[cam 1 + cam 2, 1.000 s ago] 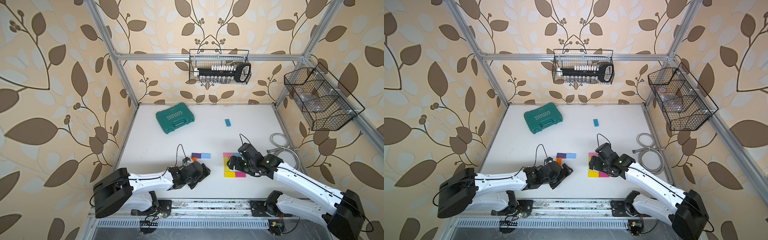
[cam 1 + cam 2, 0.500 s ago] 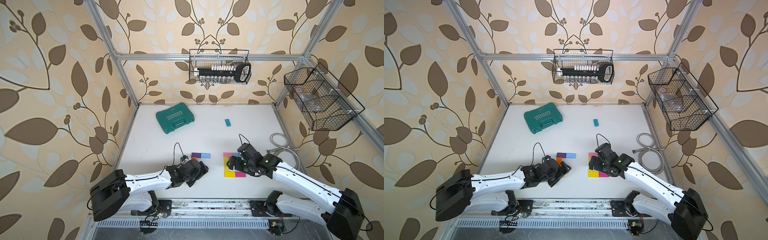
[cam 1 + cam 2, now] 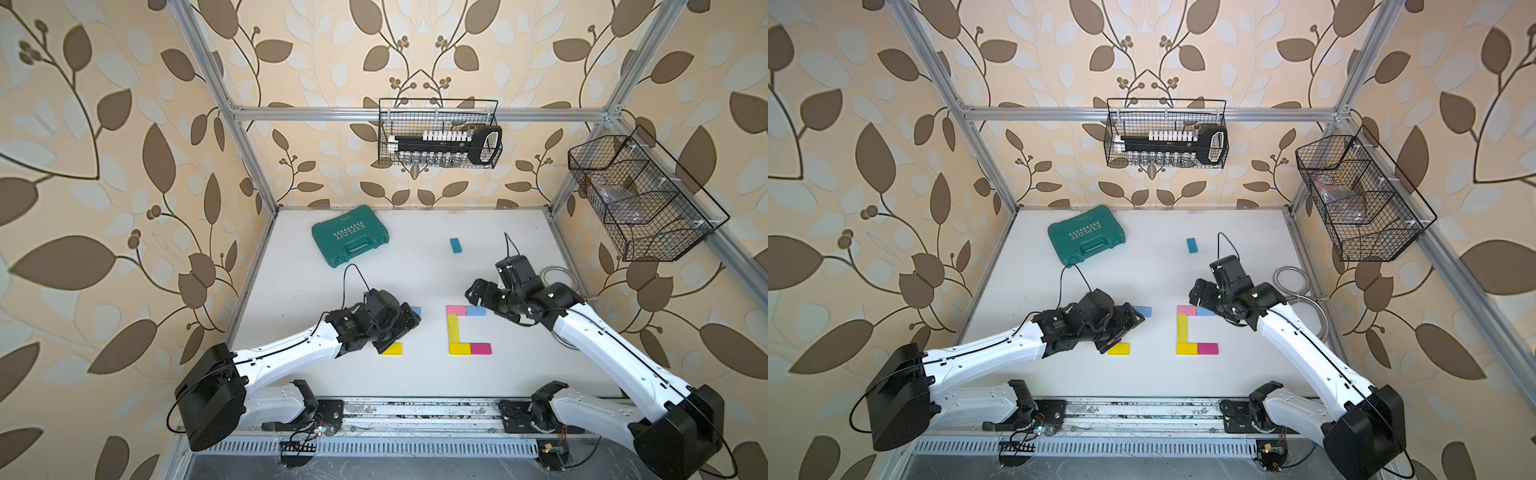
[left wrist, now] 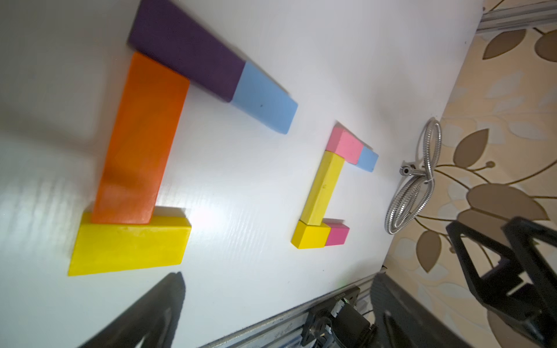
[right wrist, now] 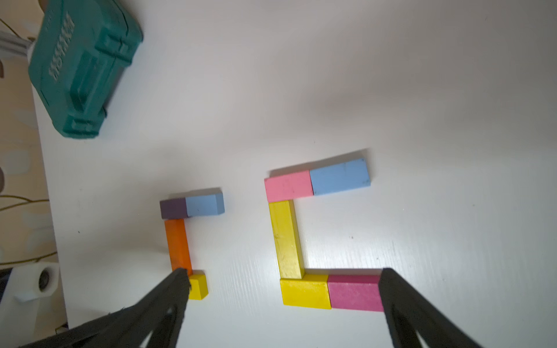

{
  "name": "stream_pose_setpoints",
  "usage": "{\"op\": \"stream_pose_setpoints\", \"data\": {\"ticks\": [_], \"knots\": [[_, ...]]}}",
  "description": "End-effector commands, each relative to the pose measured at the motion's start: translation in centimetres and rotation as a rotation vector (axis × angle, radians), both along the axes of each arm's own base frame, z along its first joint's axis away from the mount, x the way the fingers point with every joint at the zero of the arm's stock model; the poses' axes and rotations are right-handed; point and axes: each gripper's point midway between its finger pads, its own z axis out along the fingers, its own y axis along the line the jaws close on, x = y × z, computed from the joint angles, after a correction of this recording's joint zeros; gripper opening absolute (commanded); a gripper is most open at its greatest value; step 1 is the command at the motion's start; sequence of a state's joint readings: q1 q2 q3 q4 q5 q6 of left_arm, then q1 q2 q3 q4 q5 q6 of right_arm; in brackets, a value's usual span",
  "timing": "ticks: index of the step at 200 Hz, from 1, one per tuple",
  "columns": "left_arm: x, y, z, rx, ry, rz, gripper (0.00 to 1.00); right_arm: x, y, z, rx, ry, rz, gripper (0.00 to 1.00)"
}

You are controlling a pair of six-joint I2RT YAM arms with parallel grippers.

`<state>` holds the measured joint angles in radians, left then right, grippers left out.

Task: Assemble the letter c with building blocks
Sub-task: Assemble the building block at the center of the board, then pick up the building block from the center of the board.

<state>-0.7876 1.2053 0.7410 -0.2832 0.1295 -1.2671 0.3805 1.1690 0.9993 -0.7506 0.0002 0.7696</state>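
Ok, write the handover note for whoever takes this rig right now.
Grippers: the left gripper is open and empty, above the left C. The right gripper is open and empty, by the top arm of the right C.
Done: the right C has five blocks with both arms two blocks long, and looks finished. The left C has four blocks.
Left: the left C's bottom arm is a single yellow block, shorter than its top arm. The teal block lies alone, far from both letters. It probably goes beside that yellow block.
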Motion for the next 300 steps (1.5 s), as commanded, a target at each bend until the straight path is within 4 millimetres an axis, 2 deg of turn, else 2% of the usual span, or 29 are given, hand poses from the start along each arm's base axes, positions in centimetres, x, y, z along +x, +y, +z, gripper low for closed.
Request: {"op": "stream_pose_setpoints", "data": {"ticks": [1, 29, 67, 82, 86, 96, 120, 142, 187, 238, 259, 281, 300], "knots": [[1.0, 1.8, 0.6, 0.058, 0.018, -0.098, 0.99, 3.1, -0.8, 1.2, -0.036, 0.003, 0.034, 0.96], [4.5, 4.3, 1.0, 0.071, 0.024, -0.107, 0.99, 8.0, -1.0, 0.7, -0.082, 0.033, 0.04, 0.97], [7.8, 7.6, -0.1, 0.061, 0.065, -0.073, 0.99, 14.1, -0.9, -2.9, -0.123, 0.13, 0.034, 0.96], [8.4, 7.9, -0.2, 0.03, 0.065, -0.068, 0.99, 16.4, -0.6, -4.2, -0.142, 0.149, 0.046, 0.95], [8.5, 7.9, -1.2, 0.032, 0.093, -0.069, 0.99, 16.9, -0.4, -4.8, -0.148, 0.16, 0.051, 0.94], [8.7, 7.8, -1.6, 0.02, 0.107, -0.074, 0.99, 18.4, -0.2, -6.0, -0.166, 0.181, 0.069, 0.91], [9.2, 7.6, -2.5, -0.003, 0.134, -0.083, 0.99, 21.1, -0.2, -8.9, -0.23, 0.214, 0.103, 0.78], [9.7, 7.3, -2.9, -0.032, 0.149, -0.087, 0.99, 23.2, -0.4, -10.6, -0.282, 0.206, 0.127, 0.69], [10.3, 6.9, -2.8, -0.056, 0.157, -0.093, 0.99, 25.9, -0.7, -13.1, -0.354, 0.208, 0.156, 0.66], [10.2, 6.7, -3.4, -0.074, 0.182, -0.086, 0.99, 27.5, -0.5, -15.1, -0.376, 0.195, 0.17, 0.66], [10.2, 6.7, -3.6, -0.073, 0.189, -0.085, 0.99, 28.1, -0.1, -15.8, -0.369, 0.194, 0.176, 0.62], [10.3, 6.7, -3.6, -0.073, 0.192, -0.083, 0.99, 28.3, 0.6, -16.2, -0.377, 0.188, 0.2, 0.52], [10.2, 6.7, -3.8, -0.072, 0.199, -0.081, 0.99, 28.3, 1.1, -16.1, -0.381, 0.18, 0.218, 0.32]]}}
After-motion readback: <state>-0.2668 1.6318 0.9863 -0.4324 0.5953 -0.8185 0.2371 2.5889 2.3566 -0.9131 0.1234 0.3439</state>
